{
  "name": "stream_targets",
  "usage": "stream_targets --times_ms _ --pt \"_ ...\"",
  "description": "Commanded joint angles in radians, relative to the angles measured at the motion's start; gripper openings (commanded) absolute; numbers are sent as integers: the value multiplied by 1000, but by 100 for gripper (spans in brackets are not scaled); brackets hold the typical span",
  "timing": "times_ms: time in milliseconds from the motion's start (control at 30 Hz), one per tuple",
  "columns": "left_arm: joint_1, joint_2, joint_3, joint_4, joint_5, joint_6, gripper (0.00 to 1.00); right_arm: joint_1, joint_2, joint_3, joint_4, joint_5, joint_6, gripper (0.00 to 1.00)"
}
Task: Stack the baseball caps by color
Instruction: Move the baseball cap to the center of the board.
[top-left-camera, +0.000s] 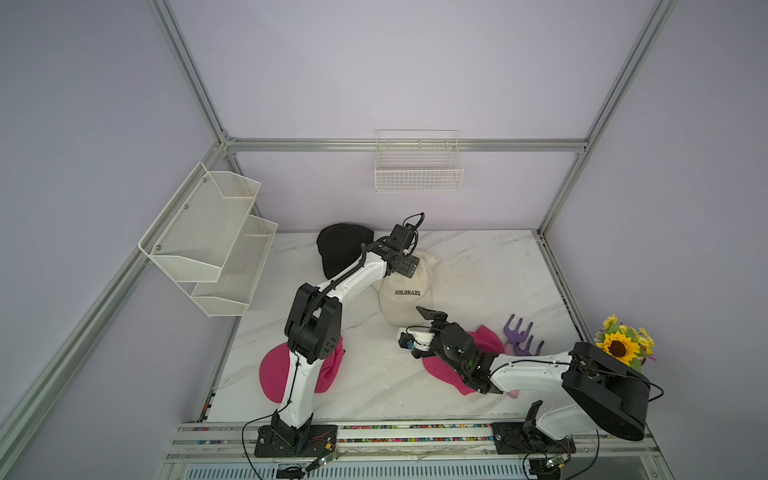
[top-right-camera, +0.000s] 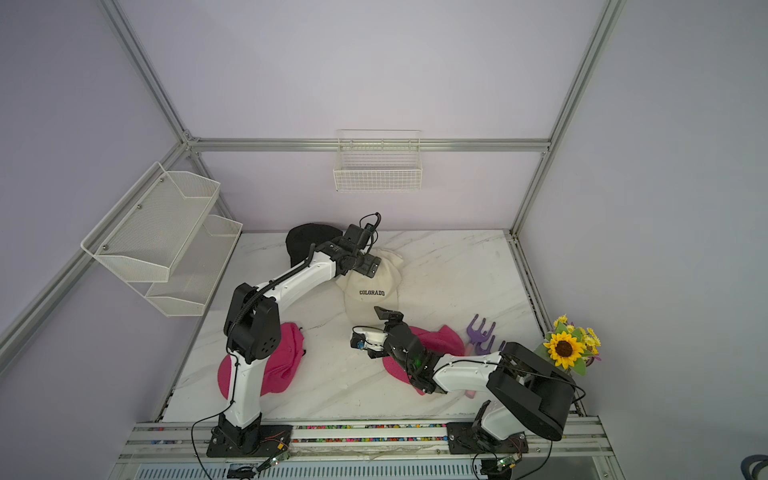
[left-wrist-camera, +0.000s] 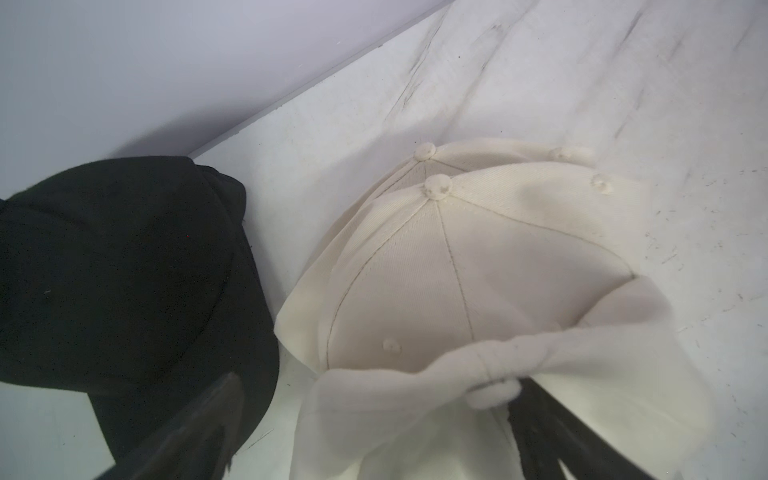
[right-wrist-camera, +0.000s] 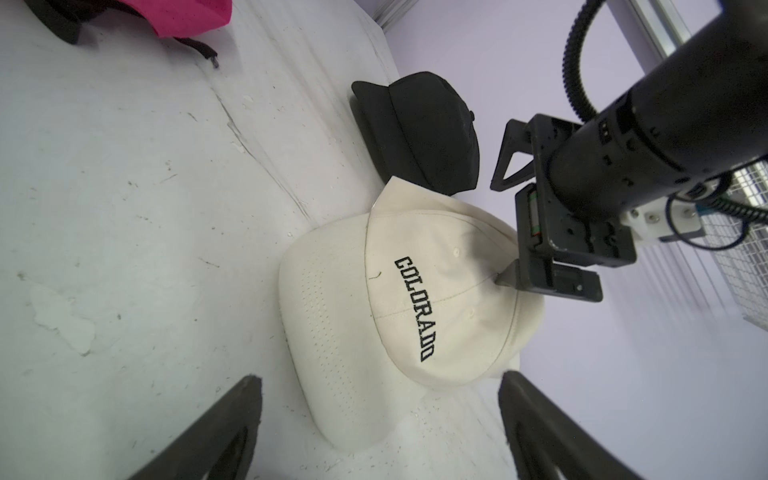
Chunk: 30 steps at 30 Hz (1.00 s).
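Cream caps (top-left-camera: 406, 297), black caps (top-left-camera: 338, 249): I see stacks.
Left pink cap (top-left-camera: 272, 374), right pink cap (top-left-camera: 486, 340): apart.
Left fingers (left-wrist-camera: 195, 432), right fingers (right-wrist-camera: 224, 432): spread.

Got the COLORADO cap stack (top-left-camera: 405, 299) mid-table (top-left-camera: 478, 270), just in front and right of the other cap pile (top-left-camera: 338, 249) parked by the back wall. Down front: near-left cap (top-left-camera: 272, 374) under the left arm, near-right cap (top-left-camera: 486, 337) under the right arm, garden forks (top-left-camera: 513, 332) just beside that one, flowers (top-left-camera: 619, 349) off the right edge. Up on the walls: tiered rack (top-left-camera: 208, 245) left, wire basket (top-left-camera: 417, 170) back.
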<state>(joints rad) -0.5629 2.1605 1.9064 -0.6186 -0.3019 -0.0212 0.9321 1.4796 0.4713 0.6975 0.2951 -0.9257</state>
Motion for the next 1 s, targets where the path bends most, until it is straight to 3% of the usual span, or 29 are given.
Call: stream_targets --times_ms 0,200,367,567,967 --pt "5 45 71 -52 -12 17 100 7 42 -27 110 -20 -118 91" --pt "21 81 84 -62 52 -5 100 5 156 -11 162 -13 -222 90" --pt "42 87 80 -83 94 -23 100 -1 255 56 135 27 -221 87" --pt "49 92 72 -87 116 -31 100 -12 335 111 140 68 -248 78" --pt "52 102 67 -86 136 -36 100 -65 403 149 162 94 -322 69"
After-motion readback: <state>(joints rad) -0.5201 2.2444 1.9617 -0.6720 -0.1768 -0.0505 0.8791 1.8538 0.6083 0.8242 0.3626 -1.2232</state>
